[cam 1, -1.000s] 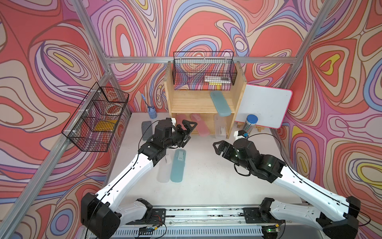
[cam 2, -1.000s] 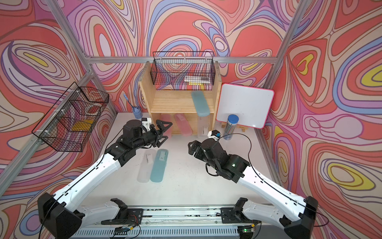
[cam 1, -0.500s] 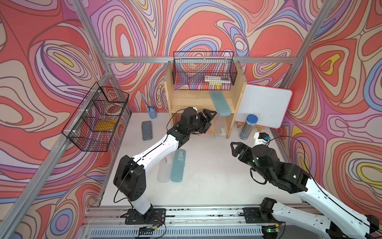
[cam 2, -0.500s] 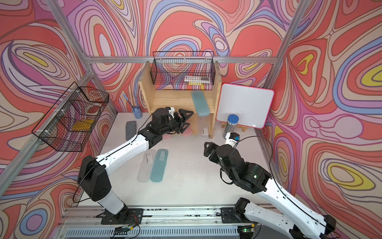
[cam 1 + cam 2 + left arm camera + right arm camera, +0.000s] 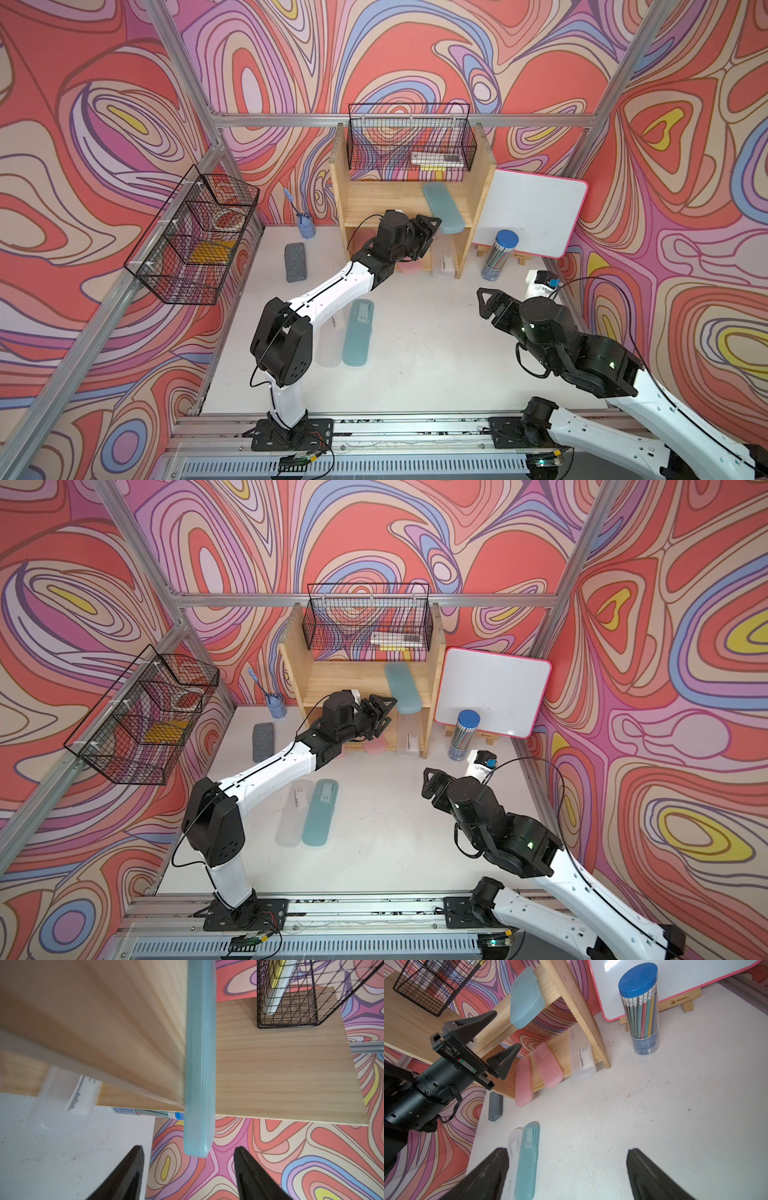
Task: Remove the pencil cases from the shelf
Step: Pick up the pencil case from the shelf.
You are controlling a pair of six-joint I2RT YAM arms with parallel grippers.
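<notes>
A teal pencil case (image 5: 442, 205) (image 5: 402, 685) lies on the upper board of the pine shelf (image 5: 353, 199), its end overhanging the front edge. My left gripper (image 5: 430, 235) (image 5: 189, 1148) is open at that end; the teal case (image 5: 199, 1064) points into the gap between the fingers, touching neither. On the lower board lie two pink pencil cases (image 5: 524, 1082) (image 5: 548, 1066) and a frosted clear one (image 5: 582, 1059). A teal case (image 5: 358, 332) and a clear case (image 5: 328, 349) lie side by side on the table. My right gripper (image 5: 482, 303) (image 5: 568, 1150) hangs open over bare table.
A black wire basket (image 5: 409, 141) sits atop the shelf, another (image 5: 195, 245) hangs on the left wall. A whiteboard (image 5: 532, 212) and blue-capped pencil tube (image 5: 498, 255) stand right of the shelf. A grey eraser block (image 5: 295, 262) and blue pen cup (image 5: 306, 226) are left of it.
My left arm moved level toward the shelf's upper board and its jaws narrowed. My right arm pulled away from the shelf to the right.
</notes>
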